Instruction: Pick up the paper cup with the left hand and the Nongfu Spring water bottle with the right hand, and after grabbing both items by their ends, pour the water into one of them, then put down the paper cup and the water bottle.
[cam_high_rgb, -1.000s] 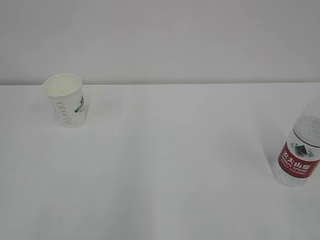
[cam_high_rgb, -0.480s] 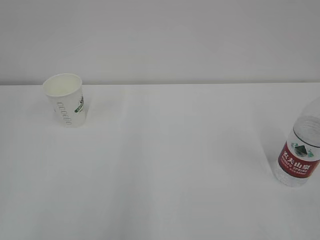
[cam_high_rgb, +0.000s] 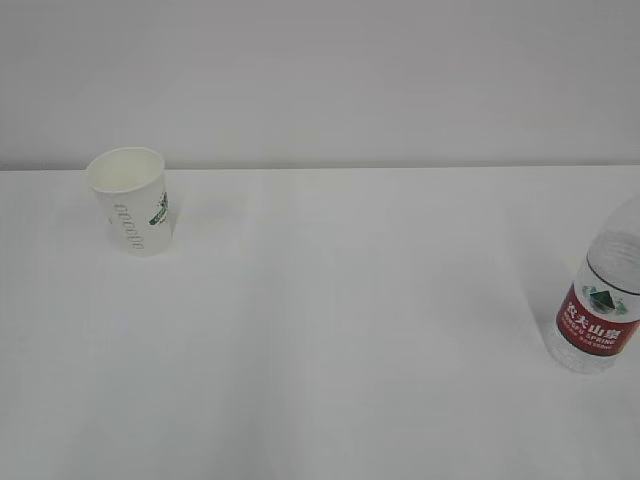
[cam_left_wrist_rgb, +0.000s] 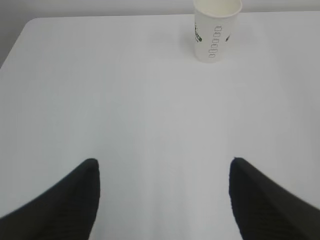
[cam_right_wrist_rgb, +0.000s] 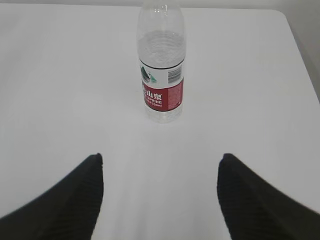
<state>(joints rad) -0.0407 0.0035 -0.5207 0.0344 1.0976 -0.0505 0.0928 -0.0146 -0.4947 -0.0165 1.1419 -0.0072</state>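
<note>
On a bare white worktop (cam_high_rgb: 330, 330), we see the Nongfu Spring water bottle (cam_right_wrist_rgb: 161, 62) standing upright straight ahead of the right hand (cam_right_wrist_rgb: 160, 195), about on the midline between its jaws, which stand wide apart and empty. Its long axis is vertical, so we judge a level reach forward would suit. The paper cup (cam_left_wrist_rgb: 217, 29) stands upright, mouth up, farther ahead of the left hand (cam_left_wrist_rgb: 162, 197) and off to the right of its gap; those jaws too are spread with nothing between them. Neither hand touches its target yet.
</note>
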